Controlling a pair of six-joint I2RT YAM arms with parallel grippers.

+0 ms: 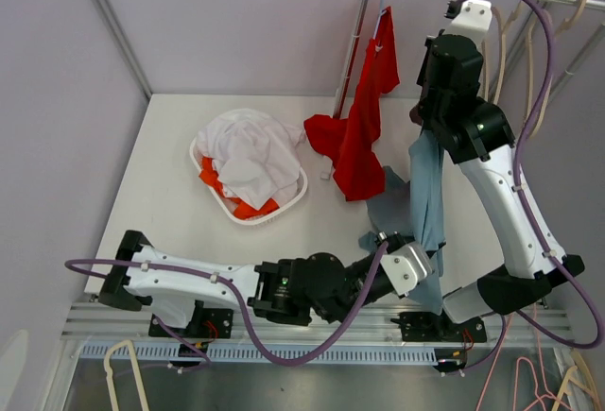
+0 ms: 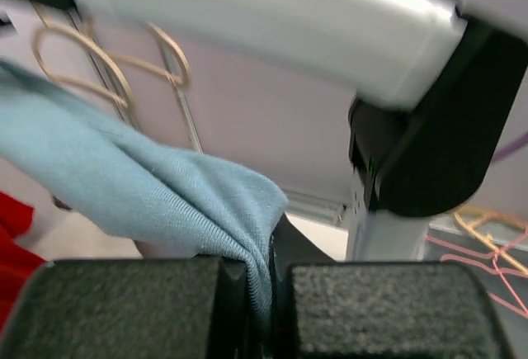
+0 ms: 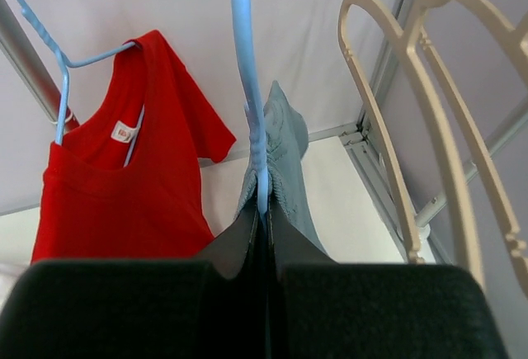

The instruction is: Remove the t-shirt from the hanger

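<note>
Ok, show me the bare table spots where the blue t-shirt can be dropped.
Free: table between the basket and its left edge; the strip between basket and left arm. Crowded: the right half, under the red t-shirt, blue t-shirt and right arm.

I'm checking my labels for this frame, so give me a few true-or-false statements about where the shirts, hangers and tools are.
1. The left tool pinches the light blue cotton t-shirt. True.
2. The red cotton t-shirt lies in the white plastic basket. False: it hangs on a thin blue hanger.
3. The right tool is shut on the light blue plastic hanger. True.
4. The white plastic basket is empty. False: it holds white and orange clothes.
</note>
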